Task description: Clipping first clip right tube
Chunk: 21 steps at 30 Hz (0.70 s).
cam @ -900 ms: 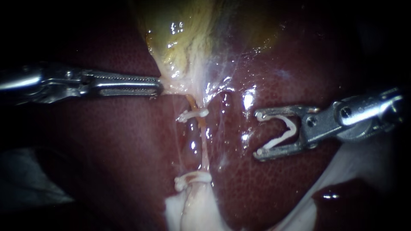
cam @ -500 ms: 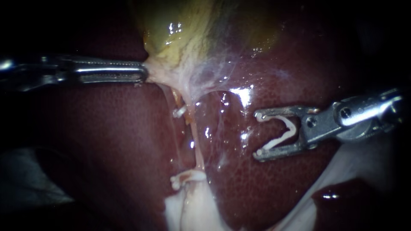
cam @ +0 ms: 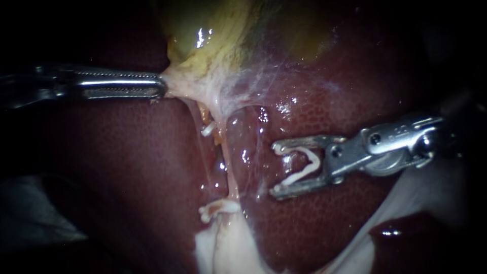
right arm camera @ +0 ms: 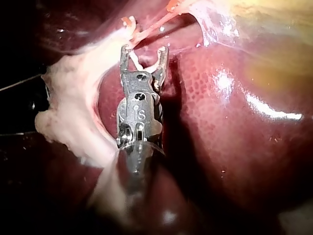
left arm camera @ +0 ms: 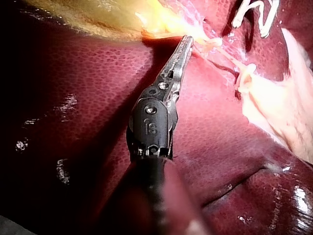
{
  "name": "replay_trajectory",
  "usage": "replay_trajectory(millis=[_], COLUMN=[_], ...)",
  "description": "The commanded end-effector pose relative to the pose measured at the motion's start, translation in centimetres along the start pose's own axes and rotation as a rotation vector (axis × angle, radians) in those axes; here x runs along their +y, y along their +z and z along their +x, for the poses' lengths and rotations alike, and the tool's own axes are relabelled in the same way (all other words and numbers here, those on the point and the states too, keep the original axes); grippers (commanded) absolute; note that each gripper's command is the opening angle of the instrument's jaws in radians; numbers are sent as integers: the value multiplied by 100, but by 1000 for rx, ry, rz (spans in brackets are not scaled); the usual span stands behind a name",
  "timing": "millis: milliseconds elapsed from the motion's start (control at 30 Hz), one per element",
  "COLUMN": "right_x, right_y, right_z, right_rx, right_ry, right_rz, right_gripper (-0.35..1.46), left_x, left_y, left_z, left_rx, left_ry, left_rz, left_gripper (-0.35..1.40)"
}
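Operator: Endoscope view first. Left instrument (cam: 161,86)?

Observer: Jaws pressed together on pale tissue at the neck of the gallbladder (cam: 213,45), holding it out toward the left side.

Operator: Right instrument (cam: 275,170)?

Observer: Jaws stand wide, each bearing one arm of the loaded clip (cam: 304,170), which is unclosed. It hangs over the liver (cam: 324,228), near the tube (cam: 231,172) but apart from it. Nothing lies inside the clip.

Operator: Clips on the stalk?

Observer: Upper clip (cam: 207,130) and lower clip (cam: 215,208), both closed. Several strands run there; cannot tell which is the right tube.

Operator: Left wrist view.

Observer: Left instrument (left arm camera: 188,41) pinches the yellowish gallbladder edge. The tube (left arm camera: 222,53) runs taut beyond its tips. The loaded clip (left arm camera: 268,22) shows farther ahead, unclosed.

Operator: Right wrist view.

Observer: Right instrument (right arm camera: 145,51) has its jaws spread around the loaded clip (right arm camera: 136,59). The tube (right arm camera: 149,25) crosses just ahead of the tips, not between them.

Operator: Progress?

Observer: Judgement only. Retraction is set, the clip is loaded, and the approach is partway. Left to do: pass the clip's arms around the tube, squeeze it closed, let go.
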Motion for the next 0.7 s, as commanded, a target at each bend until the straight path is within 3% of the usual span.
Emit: replay_trajectory(millis=[33,233,467,567,700], right_x=[1,9,12,9,8], right_y=[6,50,94,103,106], right_z=[-2,-18,-31,-36,-35], right_rx=[8,43,56,99,188], right_ry=[24,102,161,205,275], right_rz=[10,45,84,127,199], right_gripper=[50,50,50,50,50], left_x=[0,0,0,0,0], left_y=[0,1,2,3,3], left_z=[0,0,0,0,0], left_rx=[0,0,0,0,0], left_ry=[0,0,-1,-1,-1], left_rz=[1,1,2,2,3], left_gripper=[-35,-35,-35,-35,-35])
